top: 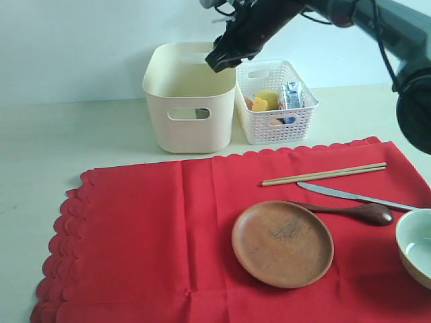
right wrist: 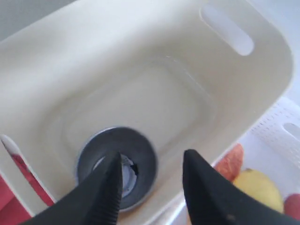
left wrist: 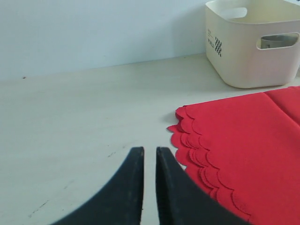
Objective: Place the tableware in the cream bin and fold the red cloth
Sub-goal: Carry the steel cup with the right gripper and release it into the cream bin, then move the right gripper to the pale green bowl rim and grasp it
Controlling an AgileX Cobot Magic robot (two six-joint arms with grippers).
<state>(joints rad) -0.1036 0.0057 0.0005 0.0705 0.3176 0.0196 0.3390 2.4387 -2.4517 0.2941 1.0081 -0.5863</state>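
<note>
The cream bin stands at the back of the table. My right gripper hangs open over its right rim. In the right wrist view the steel cup lies on the floor of the bin, below the spread right gripper, which holds nothing. On the red cloth lie the brown plate, dark spoon, knife and chopsticks. The pale bowl sits at the right edge. My left gripper is slightly open and empty, over bare table beside the scalloped edge of the cloth.
A white lattice basket with a lemon, a milk carton and other food stands right of the cream bin. The cream bin also shows far off in the left wrist view. Bare pale table lies left of the cloth.
</note>
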